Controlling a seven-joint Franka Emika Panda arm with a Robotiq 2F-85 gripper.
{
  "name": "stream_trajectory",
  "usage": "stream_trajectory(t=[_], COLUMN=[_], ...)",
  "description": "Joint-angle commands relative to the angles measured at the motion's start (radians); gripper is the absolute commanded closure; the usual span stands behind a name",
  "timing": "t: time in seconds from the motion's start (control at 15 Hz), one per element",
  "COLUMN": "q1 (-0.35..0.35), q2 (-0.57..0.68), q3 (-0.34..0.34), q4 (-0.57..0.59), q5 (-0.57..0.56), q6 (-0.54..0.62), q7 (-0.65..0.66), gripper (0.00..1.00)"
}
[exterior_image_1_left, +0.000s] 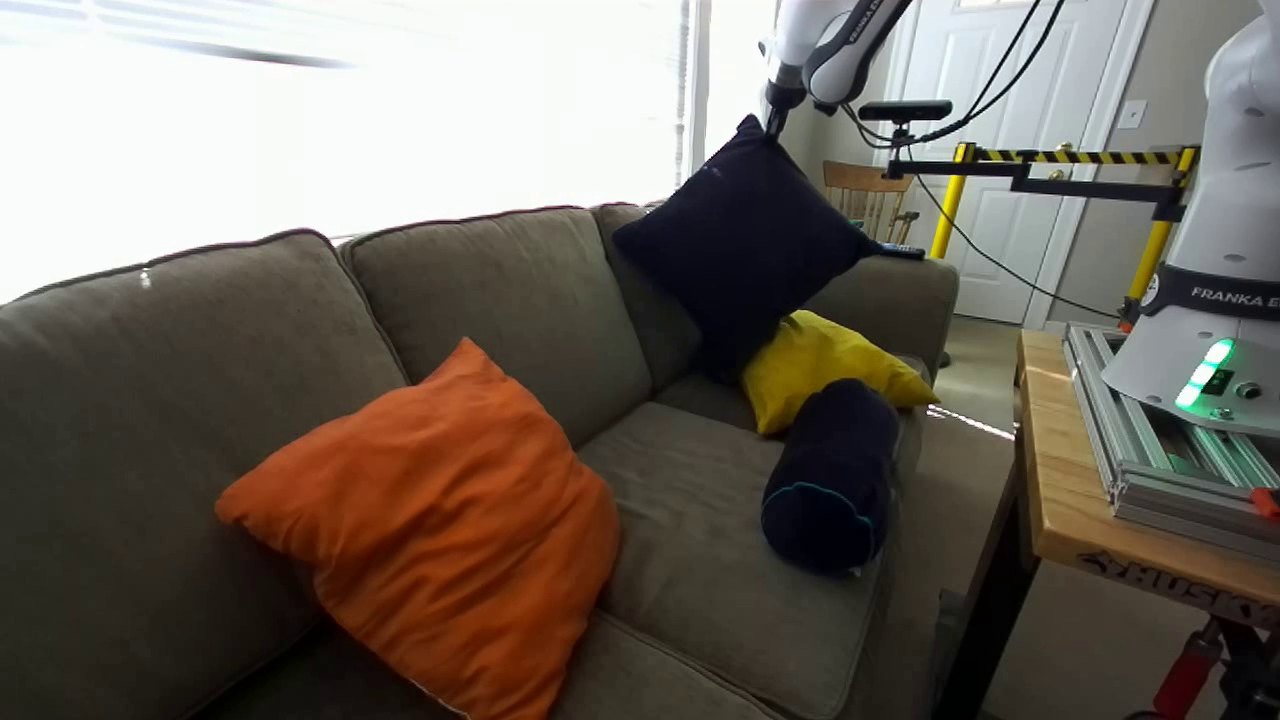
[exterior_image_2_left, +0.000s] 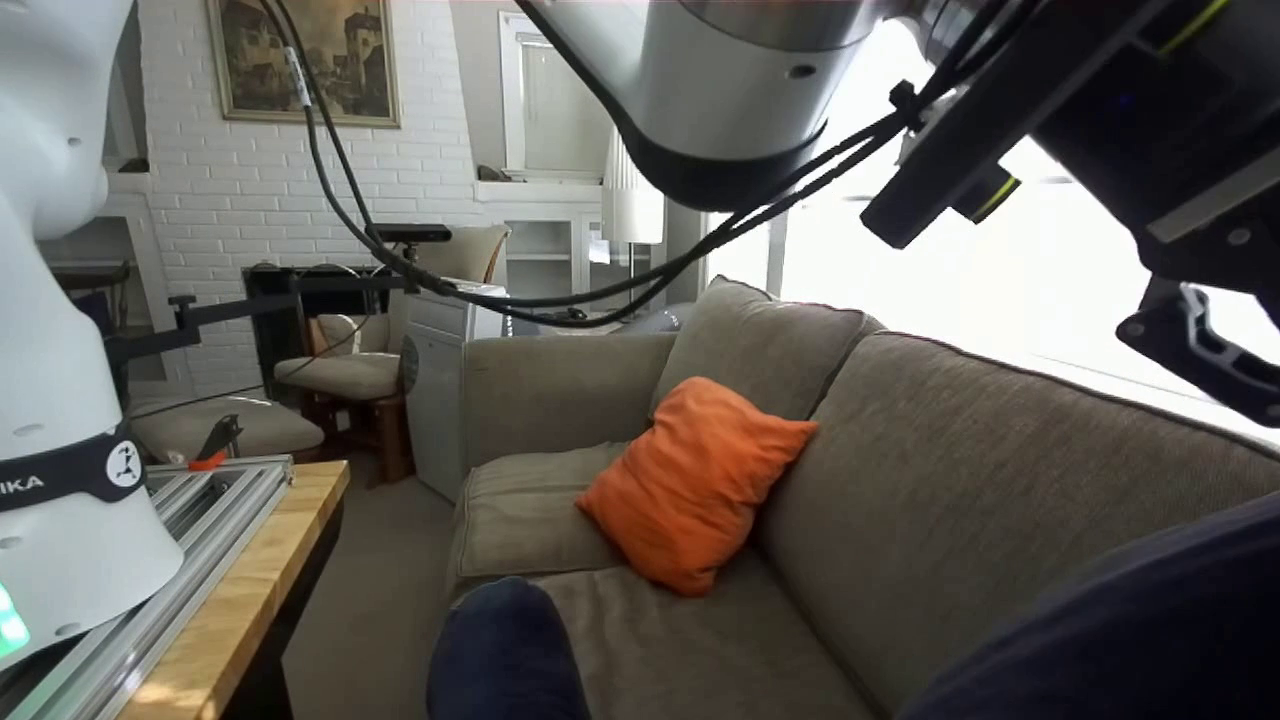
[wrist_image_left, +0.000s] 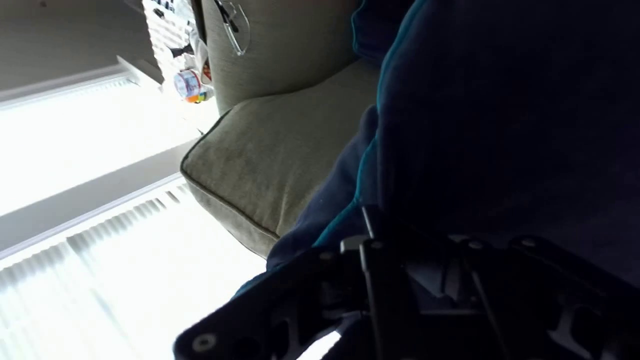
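My gripper is shut on the upper edge of a large navy pillow, close to its top corner. The pillow hangs diamond-wise at the sofa's end, its lower corner down by the seat, behind a yellow pillow. In the wrist view, dark fingers pinch the navy fabric with its teal piping; the fingertips are hard to make out in shadow. A navy bolster lies on the seat in front of the yellow pillow. An orange pillow leans on the backrest; it also shows in an exterior view.
A grey-brown sofa runs below a bright window. A remote lies on its armrest; glasses show in the wrist view. The robot base stands on a wooden table. A camera on a bar stands near the arm's cables.
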Motion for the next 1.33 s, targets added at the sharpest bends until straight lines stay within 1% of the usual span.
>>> stream_trajectory(t=[0.0, 0.2, 0.4, 0.67, 1.0, 1.07, 1.13, 1.2, 1.27], q1=[0.079, 0.132, 0.163, 0.170, 0.151, 0.148, 0.129, 0.128, 0.125], q2=[0.003, 0.025, 0.046, 0.088, 0.134, 0.138, 0.130, 0.131, 0.131], q3=[-0.126, -0.217, -0.271, -0.289, -0.284, -0.281, -0.258, -0.257, -0.255], q4=[0.035, 0.037, 0.036, 0.043, 0.046, 0.047, 0.056, 0.064, 0.076], q5=[-0.049, -0.041, -0.026, -0.010, 0.007, 0.009, -0.022, -0.024, -0.025], q6=[-0.016, -0.026, -0.040, -0.044, -0.067, -0.074, -0.089, -0.095, -0.104], q7=[0.091, 0.135, 0.156, 0.174, 0.196, 0.196, 0.216, 0.220, 0.223], gripper=[0.98, 0.98, 0.98, 0.98, 0.98, 0.66, 0.64, 0.59, 0.51])
